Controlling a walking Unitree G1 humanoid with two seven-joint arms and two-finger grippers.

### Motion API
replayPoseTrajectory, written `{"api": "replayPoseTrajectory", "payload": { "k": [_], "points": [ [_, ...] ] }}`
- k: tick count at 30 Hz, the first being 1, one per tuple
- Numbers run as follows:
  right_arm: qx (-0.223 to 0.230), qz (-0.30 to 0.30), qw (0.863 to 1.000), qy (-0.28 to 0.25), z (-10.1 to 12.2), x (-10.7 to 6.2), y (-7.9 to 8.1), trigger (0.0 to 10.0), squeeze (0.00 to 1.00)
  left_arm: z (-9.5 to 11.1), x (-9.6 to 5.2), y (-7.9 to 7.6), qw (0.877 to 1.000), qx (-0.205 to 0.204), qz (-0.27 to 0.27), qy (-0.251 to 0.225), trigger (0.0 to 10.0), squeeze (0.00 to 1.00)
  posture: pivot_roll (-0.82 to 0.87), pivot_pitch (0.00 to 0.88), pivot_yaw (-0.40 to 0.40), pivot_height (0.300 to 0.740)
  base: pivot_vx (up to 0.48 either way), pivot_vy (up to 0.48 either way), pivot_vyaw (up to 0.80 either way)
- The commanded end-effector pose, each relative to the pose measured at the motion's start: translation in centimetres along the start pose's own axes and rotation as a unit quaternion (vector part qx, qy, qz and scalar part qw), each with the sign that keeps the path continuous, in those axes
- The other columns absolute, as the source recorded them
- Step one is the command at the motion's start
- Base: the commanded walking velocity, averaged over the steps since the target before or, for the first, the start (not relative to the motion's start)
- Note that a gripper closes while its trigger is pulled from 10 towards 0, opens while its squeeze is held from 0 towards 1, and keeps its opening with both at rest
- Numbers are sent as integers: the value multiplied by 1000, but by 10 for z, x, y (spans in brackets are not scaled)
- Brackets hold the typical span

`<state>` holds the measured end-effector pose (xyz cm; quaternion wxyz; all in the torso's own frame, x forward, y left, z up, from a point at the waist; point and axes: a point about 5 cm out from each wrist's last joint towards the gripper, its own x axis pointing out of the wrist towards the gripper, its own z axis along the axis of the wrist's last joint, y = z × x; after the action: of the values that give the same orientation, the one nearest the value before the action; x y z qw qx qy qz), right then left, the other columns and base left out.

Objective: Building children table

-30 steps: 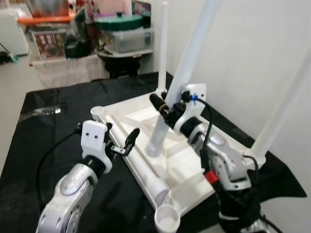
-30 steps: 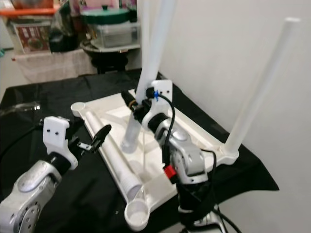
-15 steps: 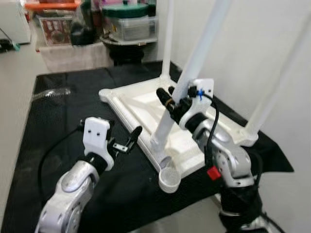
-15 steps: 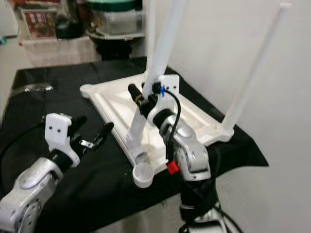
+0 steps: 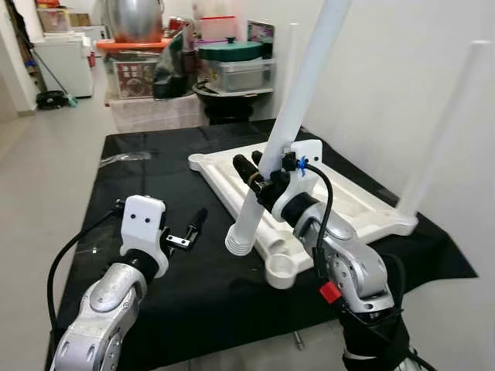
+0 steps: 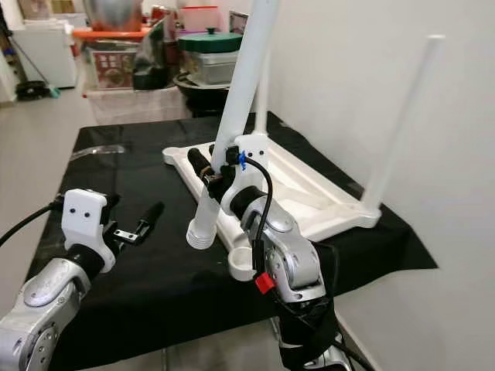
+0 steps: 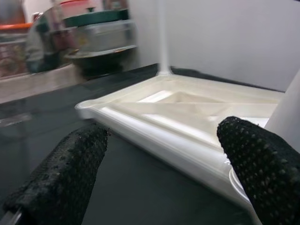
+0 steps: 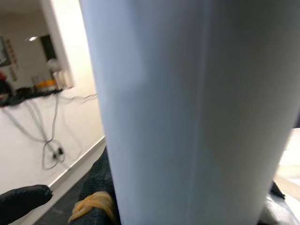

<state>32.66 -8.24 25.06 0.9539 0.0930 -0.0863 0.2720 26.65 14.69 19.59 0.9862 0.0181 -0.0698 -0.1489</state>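
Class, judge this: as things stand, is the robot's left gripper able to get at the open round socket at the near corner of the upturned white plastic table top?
Probably not directly. The left gripper hovers open over black cloth, beside the socket, with the held leg's lower end between.

White table leg (image 5: 290, 116) held tilted, upturned white tabletop (image 5: 363, 212) on black cloth, two legs upright

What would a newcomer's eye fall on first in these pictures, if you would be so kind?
First, the long white plastic table leg, held slanted in the right claw, its threaded end hanging above the black cloth-covered table. Next, the white upturned plastic tabletop lying on that cloth, with two legs already upright at its far corners. The left claw hovers open nearby.
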Motion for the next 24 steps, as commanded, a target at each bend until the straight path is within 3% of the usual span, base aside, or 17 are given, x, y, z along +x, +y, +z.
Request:
{"api": "replayPoseTrajectory", "payload": {
  "k": [1, 5, 8, 11, 17, 24],
  "points": [
    [-7, -30, 999, -27, 14, -2, -16, 10000, 0, -5, -2, 1, 1000, -2, -3, 12, 10000, 0, 65, 0, -10, 740, 0, 0, 0],
    [-27, -24, 999, -21, 18, -4, -21, 10000, 0, -8, -4, 3, 1000, -4, -1, 18, 10000, 0, 67, 0, -11, 740, 0, 0, 0],
    [-49, 26, 998, -1, 23, -10, -26, 10000, 0, -17, -7, 7, 999, -20, -7, 37, 10000, 0, 67, 0, -10, 740, 0, 0, 0],
    [-80, 45, 996, 8, 25, -13, -32, 10000, 0, -34, -12, 23, 997, -15, 23, 74, 10000, 0, 61, 0, -14, 740, 0, 0, 0],
    [-84, 38, 996, 10, 24, -13, -37, 10000, 0, -38, -16, 25, 996, -14, 24, 82, 10000, 0, 69, 0, -17, 740, 0, 0, 0],
    [-77, 46, 996, 8, 21, -12, -32, 10000, 0, -40, -16, 20, 996, -17, 15, 85, 10000, 0, 69, 0, -12, 740, 0, 390, 0]
  ]
}}
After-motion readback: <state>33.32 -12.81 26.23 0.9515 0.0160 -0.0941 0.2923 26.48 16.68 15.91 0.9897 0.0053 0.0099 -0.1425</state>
